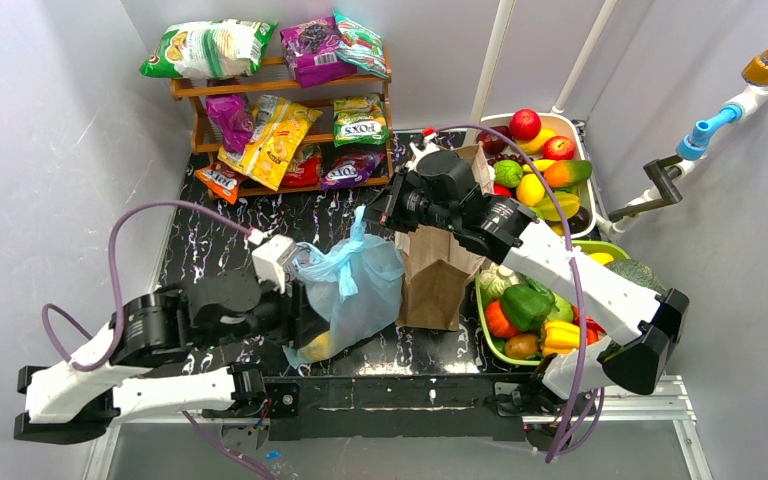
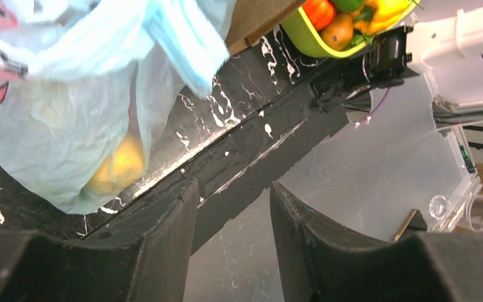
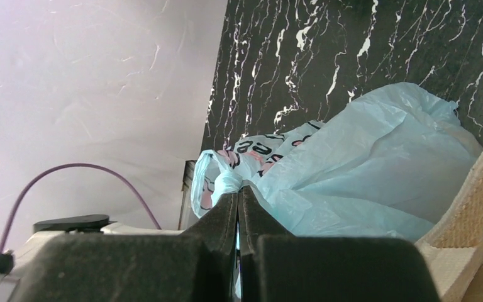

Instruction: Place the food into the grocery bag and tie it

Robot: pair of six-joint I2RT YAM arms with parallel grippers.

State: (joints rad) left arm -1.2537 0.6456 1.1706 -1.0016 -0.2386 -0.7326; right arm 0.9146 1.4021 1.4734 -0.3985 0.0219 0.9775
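Observation:
The light-blue grocery bag [image 1: 355, 285] stands on the black marbled table, its handles bunched upward. A yellow piece of food [image 2: 116, 167] shows through its thin wall, low on the near side. My right gripper [image 3: 239, 192] is shut on the twisted handle plastic at the bag's top, and a blue strip shows between its jaws. In the top view this gripper [image 1: 375, 215] sits just above the bag. My left gripper [image 2: 234, 185] is open at the bag's left side with nothing between its fingers. The bag [image 2: 69, 113] hangs up and to the left of them.
A stiff brown paper bag [image 1: 435, 270] stands right of the grocery bag. A green tray [image 1: 488, 345] and a white bin [image 1: 572, 125] on the right hold more food. A wooden snack shelf [image 1: 280, 90] stands at the back. The table's front edge [image 2: 270, 151] lies under the left gripper.

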